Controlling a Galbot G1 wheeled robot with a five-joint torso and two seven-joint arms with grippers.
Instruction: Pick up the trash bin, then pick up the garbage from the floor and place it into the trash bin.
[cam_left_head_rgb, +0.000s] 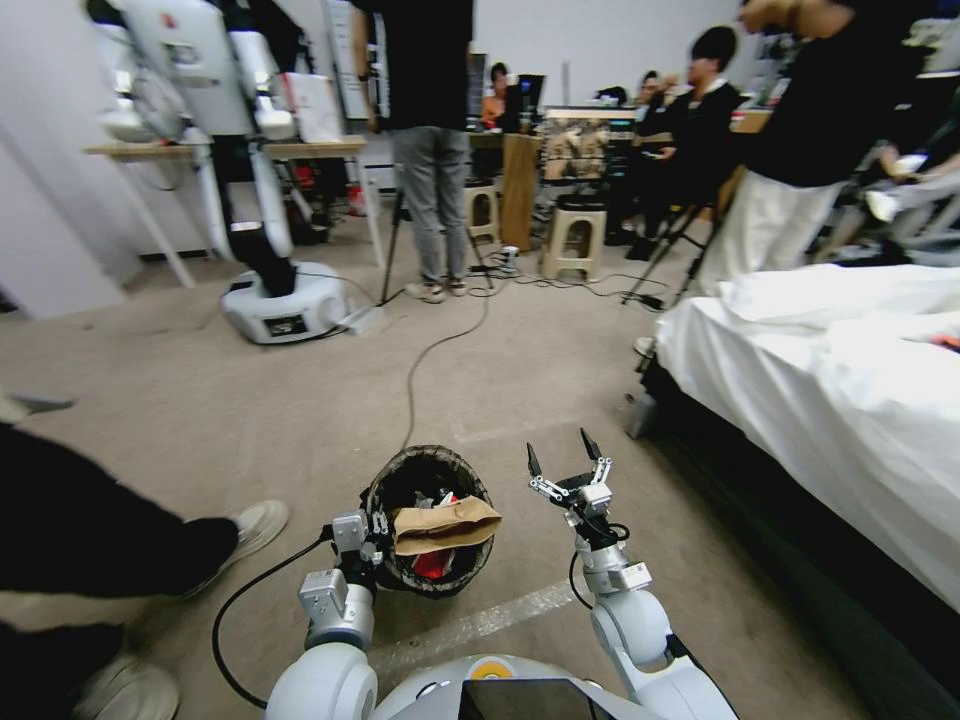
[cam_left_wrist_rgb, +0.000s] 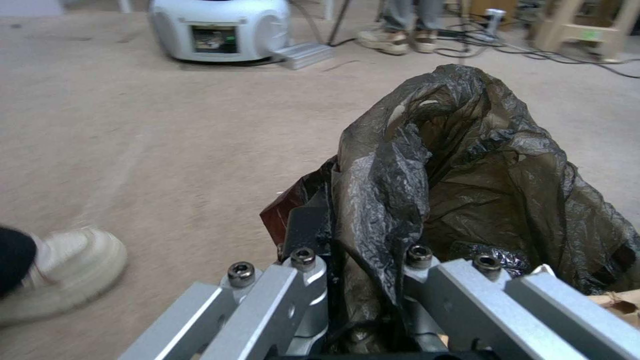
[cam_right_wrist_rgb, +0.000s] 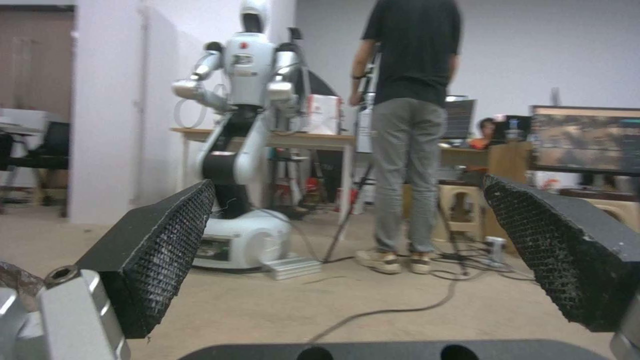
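The left gripper (cam_left_head_rgb: 372, 535) is clamped on the near-left rim of the trash bin (cam_left_head_rgb: 430, 470), its fingers pinching the black bag liner (cam_left_wrist_rgb: 467, 165) folded over the edge; in the left wrist view the crinkled plastic is bunched up between the 2 metal finger links and rises just ahead of them. The bin is held off the floor, tilted so its mouth faces up toward the head camera, directly beyond and to the right of that gripper. Inside it, close against the gripper's side, lies a brown paper bag (cam_left_head_rgb: 443, 525) spanning the opening, with red and white garbage (cam_left_head_rgb: 433, 562) under it. The right gripper (cam_left_head_rgb: 562, 452) is raised just to the right of the bin, apart from it, its 2 black-padded fingertips (cam_right_wrist_rgb: 160, 250) spread wide with nothing between them and pointing up and away. Beyond both grippers run beige carpet (cam_left_head_rgb: 200, 400) and a black cable (cam_left_head_rgb: 430, 350), and a bed with white bedding (cam_left_head_rgb: 850, 370) stands to the right of the right gripper.
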